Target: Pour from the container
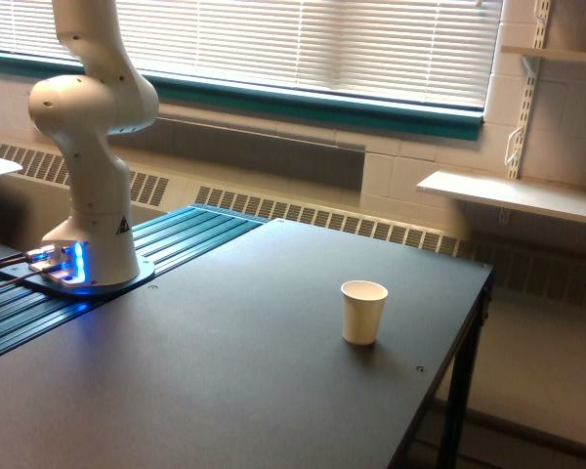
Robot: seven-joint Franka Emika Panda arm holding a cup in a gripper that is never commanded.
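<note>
Neither the container nor the gripper shows in the exterior view. Only the white arm's base and lower links (90, 147) are visible at the exterior view's left, rising out of the top of the frame. A white paper cup (362, 312) stands upright on the dark table (225, 371), toward the exterior view's right, with nothing near it.
The arm's base (78, 269) glows blue on a teal ribbed panel (166, 244) at the table's left. The table's right edge (474, 322) drops to the floor. Behind are a window with blinds, a radiator and a wall shelf (513, 195).
</note>
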